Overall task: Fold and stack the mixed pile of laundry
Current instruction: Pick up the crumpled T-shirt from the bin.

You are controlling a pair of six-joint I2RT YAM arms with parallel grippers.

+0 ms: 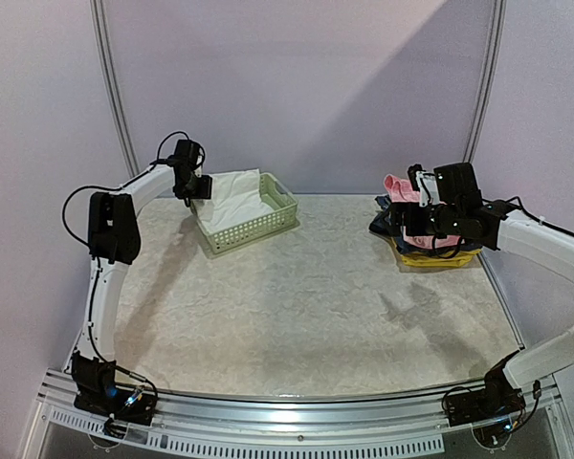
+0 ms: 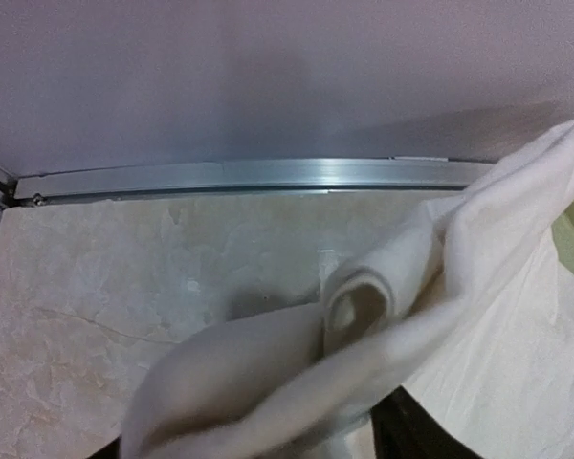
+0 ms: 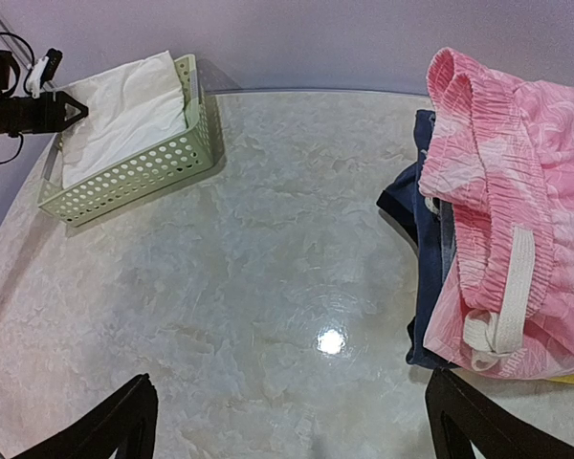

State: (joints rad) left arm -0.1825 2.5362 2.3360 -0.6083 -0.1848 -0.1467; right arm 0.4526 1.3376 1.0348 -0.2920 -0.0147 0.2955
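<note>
Right gripper point(image 3: 289, 382) gapes empty near the thin pink drawstring cloth point(image 3: 517, 201) atop the folded stack point(image 3: 426, 239), while left gripper point(image 1: 193, 186), jaws unreadable, meets the large limp white cloth point(image 1: 234, 191) in the pale green lattice plastic basket point(image 1: 268, 222), probably light and floppy, so pinch an edge.

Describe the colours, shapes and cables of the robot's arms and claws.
Both the left arm and right arm have white tubular links, boxy black joints and thin black cables. The left claw and right claw are black with tapered fingers.

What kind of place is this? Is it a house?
Probably a robot lab booth, not a house: two robot arms bolted to a marbled table, with plain lilac walls around it.
</note>
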